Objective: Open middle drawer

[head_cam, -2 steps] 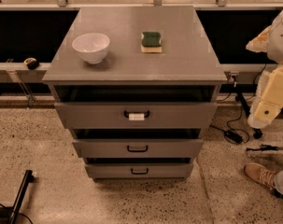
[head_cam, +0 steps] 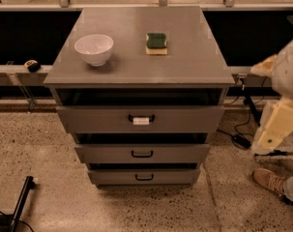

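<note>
The middle drawer (head_cam: 180,153) is the second of three in the grey metal cabinet (head_cam: 136,74), with a low front and a small black loop handle (head_cam: 142,153). It looks pushed in, with a dark gap above its front. The top drawer (head_cam: 184,119) has a white tag on its handle. The bottom drawer (head_cam: 175,177) is slightly narrower. My gripper (head_cam: 274,129) is at the end of the cream-white arm at the right edge, well to the right of the cabinet and about level with the drawers, touching nothing.
A white bowl (head_cam: 94,49) and a green-and-yellow sponge (head_cam: 156,43) sit on the cabinet top. Black cables (head_cam: 240,139) and a person's shoe (head_cam: 271,181) lie on the speckled floor to the right. A black bar (head_cam: 21,201) is at lower left.
The arm at the right has dropped a little lower. The cabinet, drawers, bowl and sponge have not moved.
</note>
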You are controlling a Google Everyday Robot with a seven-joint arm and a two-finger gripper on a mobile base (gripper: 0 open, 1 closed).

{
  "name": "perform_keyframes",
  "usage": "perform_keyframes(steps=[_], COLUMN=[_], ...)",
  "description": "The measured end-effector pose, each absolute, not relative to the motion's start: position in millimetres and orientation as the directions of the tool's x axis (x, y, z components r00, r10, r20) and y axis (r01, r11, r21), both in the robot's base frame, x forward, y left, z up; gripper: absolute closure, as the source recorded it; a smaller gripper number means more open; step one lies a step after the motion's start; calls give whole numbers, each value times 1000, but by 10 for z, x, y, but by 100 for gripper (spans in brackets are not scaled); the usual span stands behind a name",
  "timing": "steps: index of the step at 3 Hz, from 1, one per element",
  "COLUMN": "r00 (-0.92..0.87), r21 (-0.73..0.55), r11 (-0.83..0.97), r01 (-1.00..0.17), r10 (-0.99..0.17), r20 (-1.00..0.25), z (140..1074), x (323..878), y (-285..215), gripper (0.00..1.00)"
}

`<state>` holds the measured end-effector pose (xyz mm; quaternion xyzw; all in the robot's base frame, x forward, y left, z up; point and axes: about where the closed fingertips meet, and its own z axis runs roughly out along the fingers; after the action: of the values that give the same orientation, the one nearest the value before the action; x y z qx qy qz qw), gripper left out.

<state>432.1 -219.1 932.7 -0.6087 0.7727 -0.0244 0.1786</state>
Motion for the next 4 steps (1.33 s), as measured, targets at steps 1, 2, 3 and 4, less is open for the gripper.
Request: perform_keyframes(steps=[1,2,3,4], r00=[-145,-65,-80,-99], r21=[-267,-326,-293,-234], r11=[246,200,232,284], r01=[-932,-924,-928,-930], r10=[-927,-922,-889,-804], r20=[-346,-381,-450,-586], z=[8828,8838,8543,7893], x=[4322,4388,4441,4493], y=[-2217,-2164,-2358,-2549], gripper=[0,0,0,0])
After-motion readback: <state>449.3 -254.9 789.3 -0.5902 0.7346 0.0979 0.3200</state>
